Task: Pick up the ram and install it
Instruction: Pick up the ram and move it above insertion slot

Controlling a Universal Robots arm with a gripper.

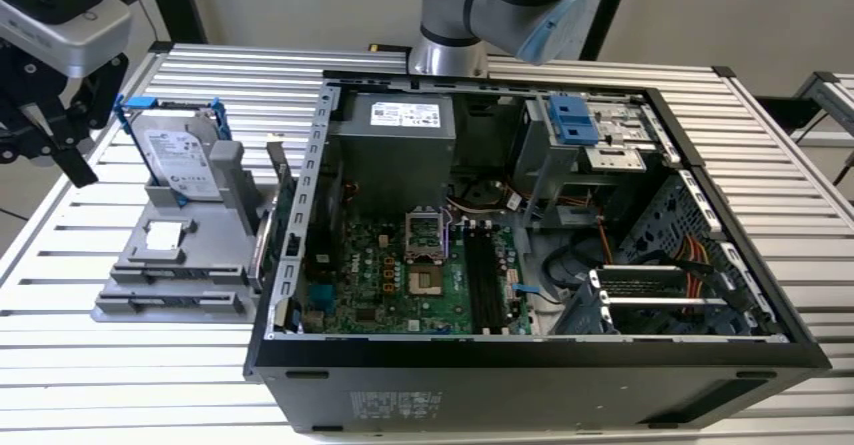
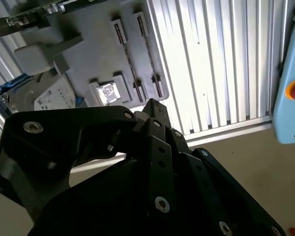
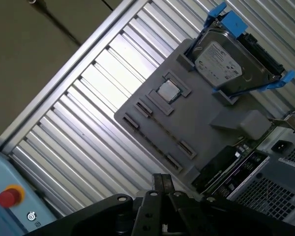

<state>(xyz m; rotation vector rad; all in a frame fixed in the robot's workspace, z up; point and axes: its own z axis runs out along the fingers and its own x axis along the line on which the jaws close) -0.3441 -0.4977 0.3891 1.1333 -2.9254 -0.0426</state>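
1. First wrist view: the end effector (image 3: pixel 162 178), fingers pressed together and empty, is pictured over a grey fixture (image 3: pixel 199 120). A thin edge-on strip (image 3: pixel 164 129) clipped just beyond its tip is judged to be the ram.
2. Light, stiff and fragile handling is expected, so the ram is best pinched by its long edges.
3. The exterior view adds the open case (image 1: pixel 534 385), well aside, with the long black slots (image 1: pixel 483 280).

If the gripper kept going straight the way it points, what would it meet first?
Probably the grey parts holder, at its narrow slots, ahead of the gripper in both wrist views; depth unclear.
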